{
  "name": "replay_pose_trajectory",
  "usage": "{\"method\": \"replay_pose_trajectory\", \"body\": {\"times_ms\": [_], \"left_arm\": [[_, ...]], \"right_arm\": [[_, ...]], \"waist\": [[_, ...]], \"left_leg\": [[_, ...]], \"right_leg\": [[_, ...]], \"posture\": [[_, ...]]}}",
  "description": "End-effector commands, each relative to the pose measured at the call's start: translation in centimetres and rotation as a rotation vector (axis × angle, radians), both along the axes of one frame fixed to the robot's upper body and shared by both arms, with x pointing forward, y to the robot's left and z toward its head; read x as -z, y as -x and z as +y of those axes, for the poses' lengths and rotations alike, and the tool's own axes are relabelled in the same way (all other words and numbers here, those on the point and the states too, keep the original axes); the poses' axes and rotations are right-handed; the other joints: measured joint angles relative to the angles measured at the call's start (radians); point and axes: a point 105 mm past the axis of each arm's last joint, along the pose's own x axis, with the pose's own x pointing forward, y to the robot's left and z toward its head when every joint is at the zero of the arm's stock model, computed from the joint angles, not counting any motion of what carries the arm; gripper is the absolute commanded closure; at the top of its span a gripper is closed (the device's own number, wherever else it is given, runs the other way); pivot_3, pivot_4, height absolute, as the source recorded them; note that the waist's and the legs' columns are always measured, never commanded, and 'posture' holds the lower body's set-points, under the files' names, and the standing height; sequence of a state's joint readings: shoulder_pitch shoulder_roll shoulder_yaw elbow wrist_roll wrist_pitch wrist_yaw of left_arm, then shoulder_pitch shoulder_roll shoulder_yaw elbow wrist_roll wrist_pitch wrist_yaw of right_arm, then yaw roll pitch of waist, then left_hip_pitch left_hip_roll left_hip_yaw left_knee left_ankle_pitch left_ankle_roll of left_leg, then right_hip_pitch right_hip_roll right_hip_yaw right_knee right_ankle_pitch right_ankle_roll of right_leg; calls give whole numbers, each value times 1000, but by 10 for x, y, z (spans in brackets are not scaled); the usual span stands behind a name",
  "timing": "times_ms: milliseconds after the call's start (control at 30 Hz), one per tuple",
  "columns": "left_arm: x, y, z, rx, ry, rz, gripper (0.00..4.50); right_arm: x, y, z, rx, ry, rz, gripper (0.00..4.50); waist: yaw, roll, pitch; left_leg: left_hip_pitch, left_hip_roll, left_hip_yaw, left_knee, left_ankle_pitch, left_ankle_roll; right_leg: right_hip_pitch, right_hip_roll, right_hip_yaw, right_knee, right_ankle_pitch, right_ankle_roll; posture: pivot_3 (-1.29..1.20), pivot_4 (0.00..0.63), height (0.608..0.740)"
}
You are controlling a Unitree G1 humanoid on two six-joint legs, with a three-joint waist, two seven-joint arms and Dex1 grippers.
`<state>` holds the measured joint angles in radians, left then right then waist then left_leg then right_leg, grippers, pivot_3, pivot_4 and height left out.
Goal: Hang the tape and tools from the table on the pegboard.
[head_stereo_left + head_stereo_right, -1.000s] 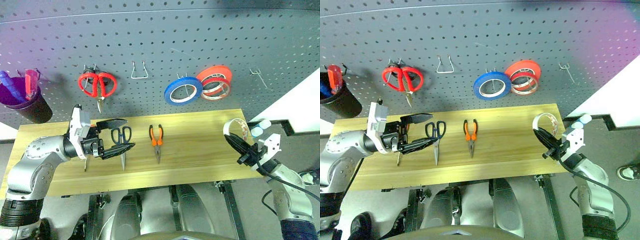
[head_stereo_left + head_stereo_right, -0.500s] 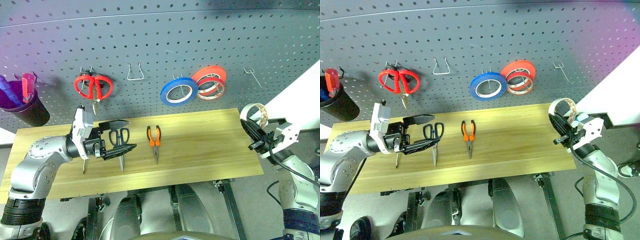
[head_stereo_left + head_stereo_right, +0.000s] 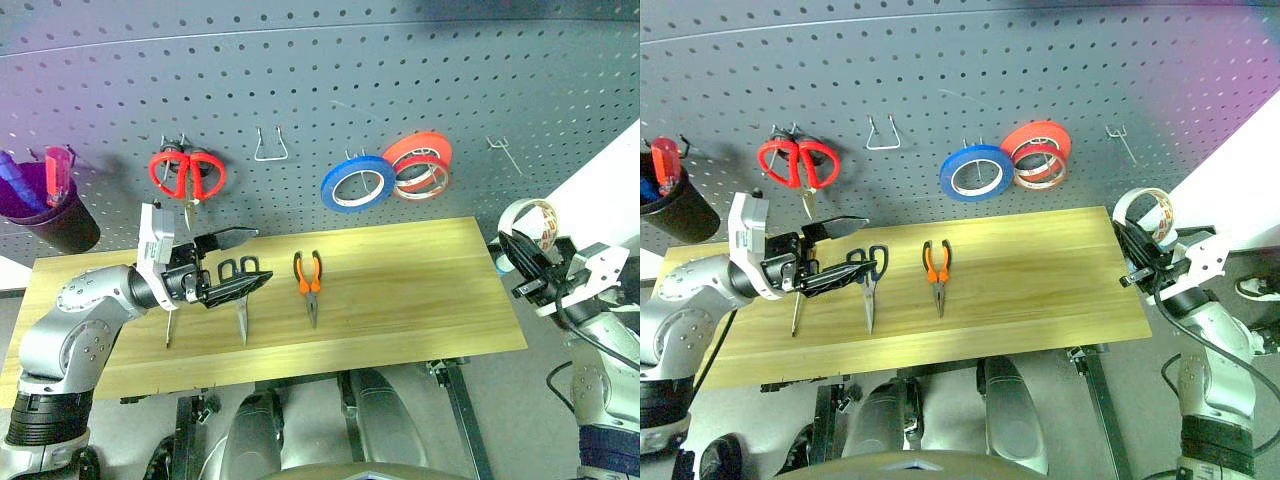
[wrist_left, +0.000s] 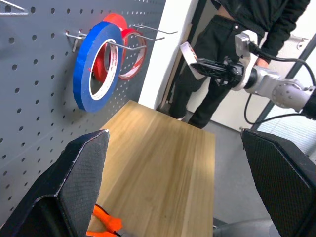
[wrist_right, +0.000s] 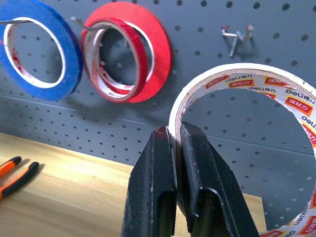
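At the far left of the wide dark grey perforated pegboard [image 3: 330, 90] hangs a dark purple cup [image 3: 55, 215] holding pens, then red-handled scissors [image 3: 188, 175] on a hook, then an empty wire hook [image 3: 270, 143].

Below, the long light yellowish wooden table [image 3: 400, 300] carries three tools. Leftmost lies the small screwdriver with an orange-and-black handle [image 3: 796, 312], partly masked by the left arm. Next come the scissors with dark blue-black handles [image 3: 243, 292], blades pointing toward the table's near edge. Then the orange-and-black-handled pliers [image 3: 309, 280], lying apart from the scissors, jaws toward the near edge.

The left gripper [image 3: 243, 257] hovers above the scissors' handles, pointing along the table toward the right — its two black fingers are spread wide and hold nothing.

Further right on the pegboard hangs a blue tape roll [image 3: 355, 183], just beside it two red-orange tape rolls [image 3: 422, 163] overlapping on one hook (a thinner ring in front), and beyond them a bare hook [image 3: 505, 152].

Past the table's right end, the right gripper [image 3: 528, 262] is raised off the surface — its fingers are pinched tight on the wall of the thin whitish-cream tape ring with red printed marks [image 5: 247, 94], one finger inside the ring and one outside. The ring stands upright above the fingers, clear of the table, in front of the pegboard near the bare hook.
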<state>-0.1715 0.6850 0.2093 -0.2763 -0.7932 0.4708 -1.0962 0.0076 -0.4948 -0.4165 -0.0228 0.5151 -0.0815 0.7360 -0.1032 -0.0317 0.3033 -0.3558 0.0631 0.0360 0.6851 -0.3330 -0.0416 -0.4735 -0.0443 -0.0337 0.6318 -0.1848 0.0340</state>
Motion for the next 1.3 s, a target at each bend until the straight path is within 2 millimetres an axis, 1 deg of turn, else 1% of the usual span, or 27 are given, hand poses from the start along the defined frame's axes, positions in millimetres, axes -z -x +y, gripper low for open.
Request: {"method": "replay_pose_trajectory", "body": {"times_ms": [33,200,333,500,700,867,1067,1300], "left_arm": [[-3,2,-2,18,-12,-29,0],[-2,2,-2,22,-10,-27,0],[-1,2,-4,26,-8,-25,0],[0,3,-3,22,-11,-24,0],[-1,4,-2,15,-11,-26,0],[-2,4,-3,18,-15,-28,0],[-3,6,-2,6,-15,-26,0],[-4,7,-3,-3,-19,-25,0]], "right_arm": [[-30,6,2,16,5,-101,4464],[-42,6,5,11,14,-123,4464],[-50,-2,10,-7,25,-146,4464],[-55,-7,13,-22,29,-158,4464],[-49,-19,19,-48,41,-141,4464],[-46,-34,14,-47,54,-137,4464],[-39,-49,5,-29,63,-121,4464],[-31,-68,7,-56,50,-104,4464]], "waist": [[-3,0,0],[-4,-1,-2],[-7,-1,-7],[-8,-1,-12],[-10,-1,-13],[-18,-1,-13],[-18,-1,-13],[-18,-1,-13]], "left_leg": [[0,0,1,0,0,0],[0,0,1,0,0,0],[0,0,2,0,0,0],[0,0,1,0,0,0],[0,0,2,0,0,0],[0,0,1,0,0,0],[0,0,1,0,0,0],[1,0,2,0,0,0]], "right_leg": [[0,0,1,0,0,0],[0,0,1,0,0,0],[0,0,2,0,0,0],[0,1,2,0,0,0],[0,1,2,0,0,0],[1,0,2,0,0,0],[1,0,2,0,0,0],[1,0,3,1,1,0]], "posture": [[-220,221,733],[-223,220,733],[-219,218,733],[-207,215,733],[-196,217,733],[-178,220,733],[-163,226,733],[-139,230,733]]}}
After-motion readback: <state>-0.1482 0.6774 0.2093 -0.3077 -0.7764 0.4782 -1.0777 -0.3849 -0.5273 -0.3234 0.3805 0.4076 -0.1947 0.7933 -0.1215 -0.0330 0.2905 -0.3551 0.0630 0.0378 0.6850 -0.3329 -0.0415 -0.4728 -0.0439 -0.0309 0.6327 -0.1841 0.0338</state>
